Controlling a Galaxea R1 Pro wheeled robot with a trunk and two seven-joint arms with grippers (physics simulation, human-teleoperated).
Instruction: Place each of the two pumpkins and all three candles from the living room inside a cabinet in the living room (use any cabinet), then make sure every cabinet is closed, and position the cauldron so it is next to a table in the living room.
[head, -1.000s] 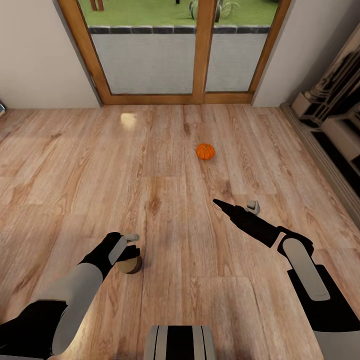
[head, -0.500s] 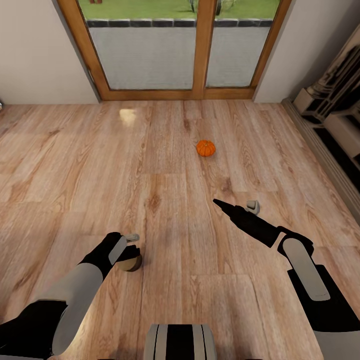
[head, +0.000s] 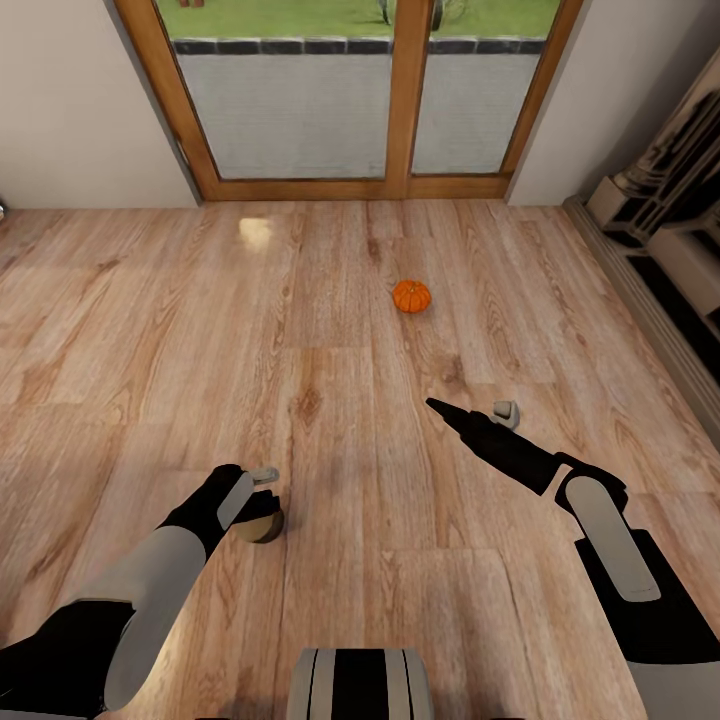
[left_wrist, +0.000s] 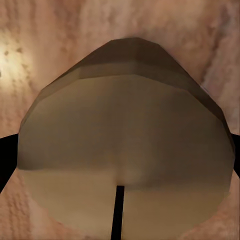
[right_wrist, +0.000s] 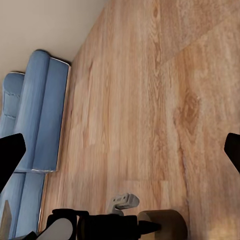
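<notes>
One orange pumpkin (head: 411, 296) sits on the wood floor ahead, in front of the glass doors. Well short of it, my right gripper (head: 468, 408) hovers open with nothing between its fingers (right_wrist: 11, 156). My left gripper (head: 258, 508) is low over the floor at the near left, shut on a stubby cream candle (head: 263, 525). That candle (left_wrist: 125, 150) looms large in the left wrist view, its dark wick pointing at the camera. In the right wrist view the candle (right_wrist: 164, 224) shows held by the left gripper.
Wood-framed glass doors (head: 405, 100) close the far wall. Dark and pale furniture (head: 675, 240) runs along the right wall. A blue sofa (right_wrist: 37, 125) stands against a wall in the right wrist view. Open plank floor (head: 300, 330) lies between me and the pumpkin.
The whole head picture has shifted slightly, so the camera tipped a little downward. Both arms, the candle and the pumpkin keep their places.
</notes>
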